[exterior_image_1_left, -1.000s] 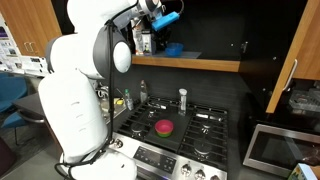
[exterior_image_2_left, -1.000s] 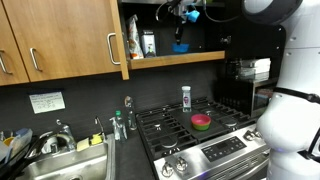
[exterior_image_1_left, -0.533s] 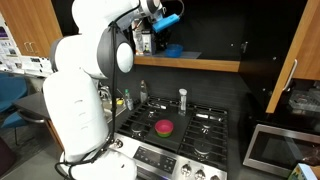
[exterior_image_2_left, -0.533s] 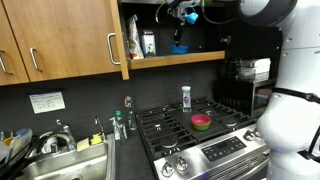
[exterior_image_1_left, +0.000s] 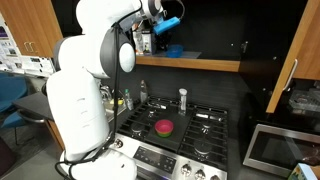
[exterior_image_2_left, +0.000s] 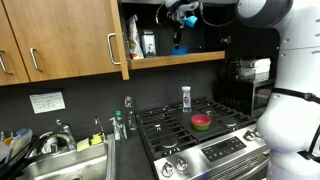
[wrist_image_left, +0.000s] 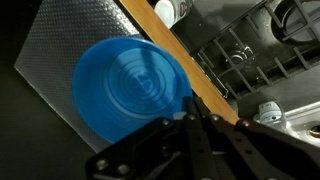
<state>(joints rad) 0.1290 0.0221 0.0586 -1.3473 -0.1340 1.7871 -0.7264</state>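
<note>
Blue bowl sits beneath the closed claw.

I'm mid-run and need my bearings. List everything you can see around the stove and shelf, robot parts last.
blue bowl: one, blue, on the shelf, at the gripper's fingertips
shelf: one, wood, above the stove
bag and box: about two, whitish, on the shelf by the cabinet door
stove: one, black grates and steel front, under the shelf
small bowl: one, pink over green, between the stove grates
white bottle: one, white, upright behind the small bowl
cabinet doors: several, wood, beside the shelf
sink: one, steel, beside the stove
gripper: one, black, shut, tips at the blue bowl's rim; whether it pinches the rim is unclear
arm: one, white, reaching up to the shelf
</note>
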